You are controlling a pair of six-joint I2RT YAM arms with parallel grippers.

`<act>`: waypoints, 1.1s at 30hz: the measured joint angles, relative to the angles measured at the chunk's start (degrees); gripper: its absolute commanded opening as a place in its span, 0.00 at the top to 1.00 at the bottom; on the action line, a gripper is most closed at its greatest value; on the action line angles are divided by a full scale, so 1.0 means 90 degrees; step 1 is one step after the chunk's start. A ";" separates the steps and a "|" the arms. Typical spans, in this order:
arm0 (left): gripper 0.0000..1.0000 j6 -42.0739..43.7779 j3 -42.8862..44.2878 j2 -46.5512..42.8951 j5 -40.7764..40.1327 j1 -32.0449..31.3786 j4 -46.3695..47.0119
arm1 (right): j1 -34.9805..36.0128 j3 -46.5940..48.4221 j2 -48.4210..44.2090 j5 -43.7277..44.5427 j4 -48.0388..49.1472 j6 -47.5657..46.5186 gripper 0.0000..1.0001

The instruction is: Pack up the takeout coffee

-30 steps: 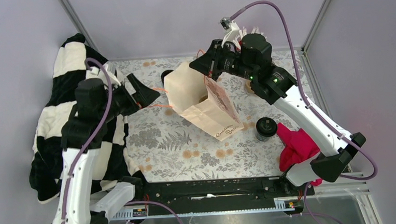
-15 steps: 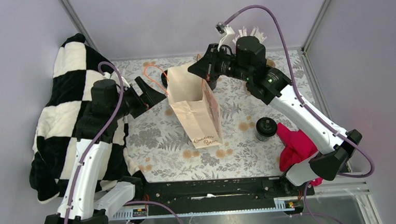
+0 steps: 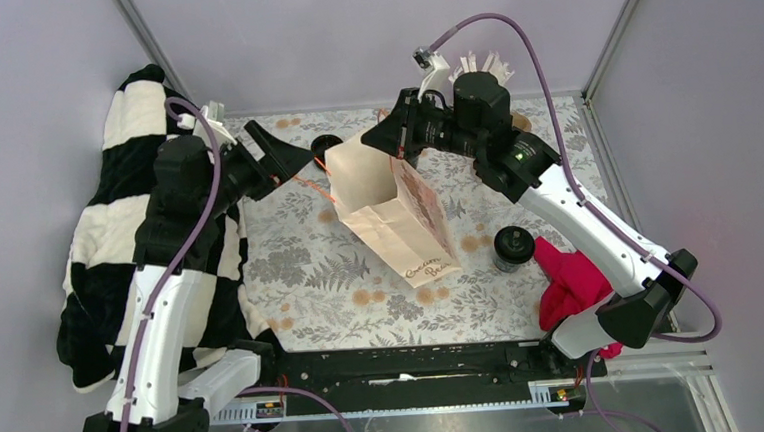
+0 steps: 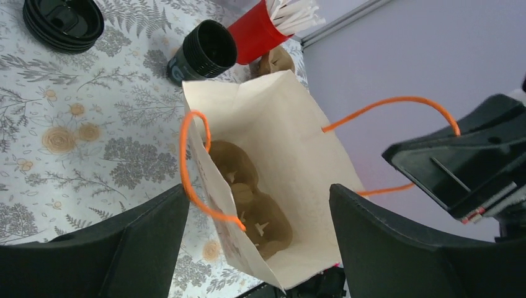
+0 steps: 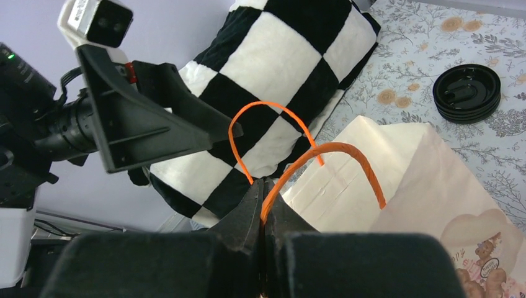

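Takeout coffee (image 3: 512,248) stands right of both claws, outside the paper bag (image 3: 393,210).
Right claw (image 5: 263,205), arm outstretched, pinches an orange handle (image 5: 335,152); left claw (image 4: 257,198) gapes wide alongside.

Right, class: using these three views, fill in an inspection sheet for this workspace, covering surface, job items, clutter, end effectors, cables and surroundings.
Surface: floral tablecloth; no spills seen.
Job's things: takeout coffee upright, lidded, standing outside the bag; paper bag open and tilted, pulp carrier inside.
Clutter: checked blanket, red cloth, lid stack, nested open black cups, red cup of sticks.
End effectors: left end effector open, close to the bag, contact unclear; right end effector shut on an orange handle.
Cables: purple cables loop clear of the bag.
Surroundings: lilac walls; metal frame rails.
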 measured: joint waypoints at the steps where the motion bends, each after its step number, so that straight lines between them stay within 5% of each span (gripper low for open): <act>1: 0.24 -0.0024 0.0053 0.0070 -0.0027 0.0000 0.0012 | 0.0000 0.0000 0.0000 -0.0012 0.0000 0.0000 1.00; 5: 0.34 -0.0090 0.0090 0.0355 -0.0138 0.0000 -0.0012 | 0.0000 0.0000 -0.0002 -0.0017 0.0000 0.0000 1.00; 9: 0.79 -0.0119 0.0019 0.0408 -0.0216 0.0000 -0.0015 | 0.0000 -0.0007 -0.0024 -0.0017 0.0002 0.0002 1.00; 12: 1.00 -0.0080 0.0019 0.0408 -0.0194 0.0000 0.0041 | 0.0000 -0.0007 -0.0041 -0.0019 0.0012 -0.0015 1.00; 20: 1.00 -0.0175 0.1554 0.0908 0.0447 0.0000 0.0425 | 0.0002 0.0799 0.0068 -0.0034 -0.0508 -0.0442 1.00; 25: 1.00 -0.0444 0.2242 0.0566 0.0595 0.0000 0.1025 | 0.0002 0.0532 -0.0347 -0.0100 0.0228 -0.0141 1.00; 29: 1.00 -0.0498 0.2076 0.0143 0.0578 0.0000 0.1163 | 0.0002 -0.0189 -0.0593 -0.0148 0.0908 0.0362 1.00; 33: 1.00 -0.0495 0.0646 -0.0476 0.0386 0.0000 0.1299 | 0.0002 -0.1022 -0.0576 -0.0121 0.1370 0.0743 1.00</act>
